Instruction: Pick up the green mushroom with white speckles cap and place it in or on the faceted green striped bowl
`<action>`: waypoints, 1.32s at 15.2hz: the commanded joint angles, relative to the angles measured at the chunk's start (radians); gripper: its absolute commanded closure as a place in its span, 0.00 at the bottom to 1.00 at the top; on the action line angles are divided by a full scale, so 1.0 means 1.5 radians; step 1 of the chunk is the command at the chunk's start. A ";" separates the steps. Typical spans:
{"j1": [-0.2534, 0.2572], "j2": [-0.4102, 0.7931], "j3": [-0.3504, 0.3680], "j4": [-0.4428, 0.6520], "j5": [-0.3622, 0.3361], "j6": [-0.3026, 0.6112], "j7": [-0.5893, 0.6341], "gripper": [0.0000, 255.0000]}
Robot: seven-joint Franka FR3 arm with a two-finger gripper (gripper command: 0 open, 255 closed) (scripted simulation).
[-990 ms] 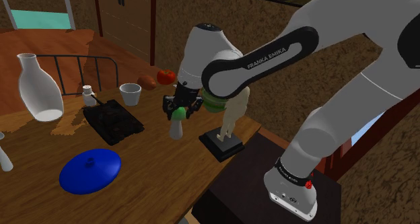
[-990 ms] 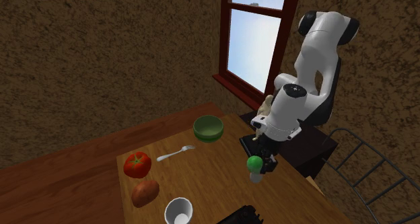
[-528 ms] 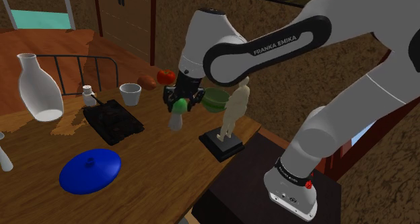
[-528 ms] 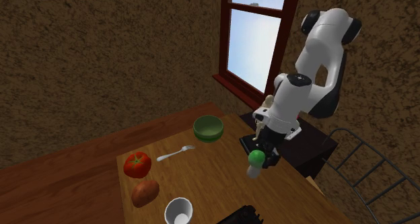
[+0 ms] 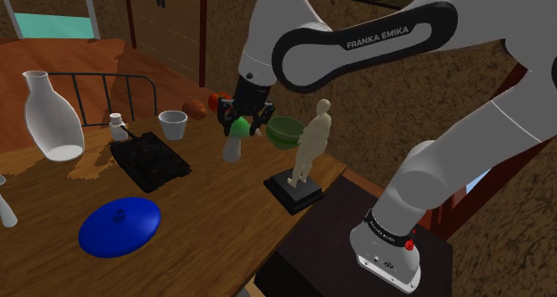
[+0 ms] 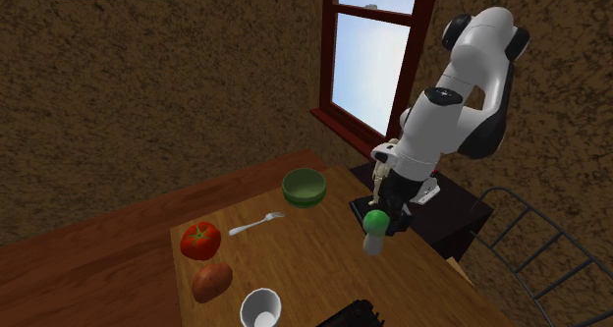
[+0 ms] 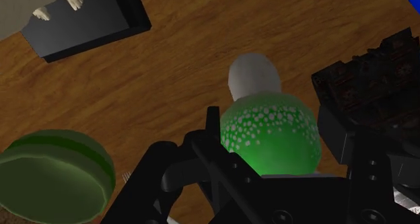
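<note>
On the brown wooden table (image 5: 210,206), in the shoulder view, the tall white vase (image 5: 49,117) stands far left, the black model tank (image 5: 152,161) right of it, the round blue lid (image 5: 119,226) nearer the camera. The small white cup (image 5: 172,124) sits just behind the tank, the brown potato (image 5: 194,109) and red tomato (image 6: 200,240) behind the cup. The green mushroom with white-speckled cap (image 7: 269,132) hangs over the table between the 2 fingers of the all-black gripper (image 5: 240,127), right of the tank. The faceted green striped bowl (image 5: 284,131) lies just right of it, the beige figurine on a black base (image 5: 308,152) right of the bowl. The silver fork (image 6: 257,223) lies between bowl and tomato.
</note>
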 commanded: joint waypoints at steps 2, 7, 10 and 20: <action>0.001 -0.012 -0.006 0.018 0.003 -0.029 -0.005 1.00; 0.002 -0.025 -0.015 0.052 0.005 -0.076 -0.010 1.00; 0.002 -0.030 -0.020 0.075 0.005 -0.104 -0.012 1.00; -0.035 -0.086 -0.149 0.036 0.001 -0.129 -0.174 1.00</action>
